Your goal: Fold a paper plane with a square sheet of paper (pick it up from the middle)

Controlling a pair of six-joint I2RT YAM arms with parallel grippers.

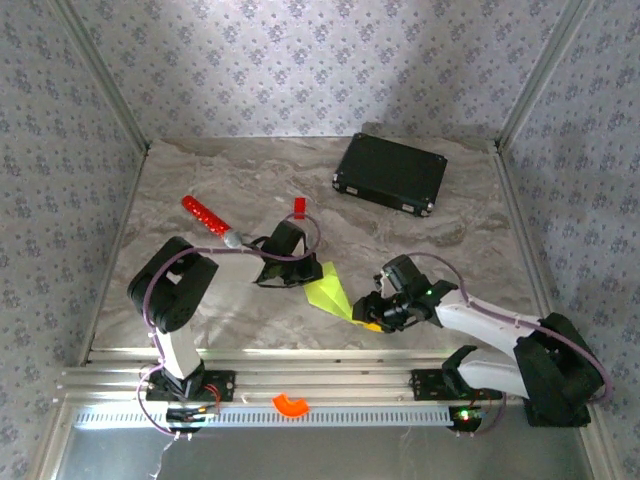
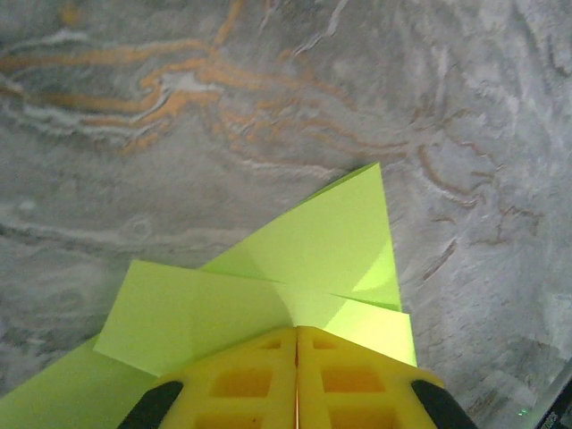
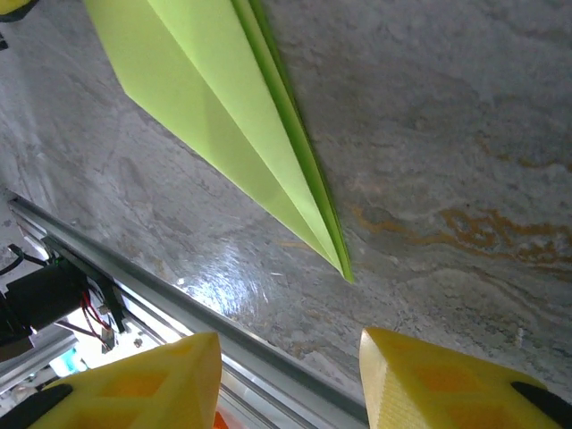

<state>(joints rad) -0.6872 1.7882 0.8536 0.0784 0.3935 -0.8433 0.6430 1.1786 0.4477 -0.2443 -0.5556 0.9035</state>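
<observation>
Surface: a grey marble-patterned table (image 1: 470, 250) inside walls of floral wallpaper, with an aluminium rail along the near edge.
Other things: a black case (image 1: 390, 172) at the far right, a red stick (image 1: 205, 217) and a small red block (image 1: 298, 206) at the far left, and an orange ring piece (image 1: 291, 403) on the near rail. All 4 are well apart from the work.
Paper: the paper plane (image 1: 330, 292) lies flat mid-table between the 2 arms. It is already a slim creased dart, with its wide tail toward the left arm and its nose toward the right arm.
Left gripper: the left gripper (image 2: 297, 375) has its 2 yellow fingers pressed together at the tail. They seem to nip the paper's layers there, and folded flaps fan out in front of them.
Right gripper: the right gripper (image 3: 290, 375) is part open and low over the table. The nose tip is just ahead of the gap, not between the fingers.
Handling: judged very light, thin and limp. The stacked folds along the spine should be the stiffest part, while single flaps would bend or spring open.
Grip point: the layered centre ridge, about mid-length, looks the safest place to take it.
Risk: a hard pinch could crush creases, and a push on the smooth table could simply slide it.
</observation>
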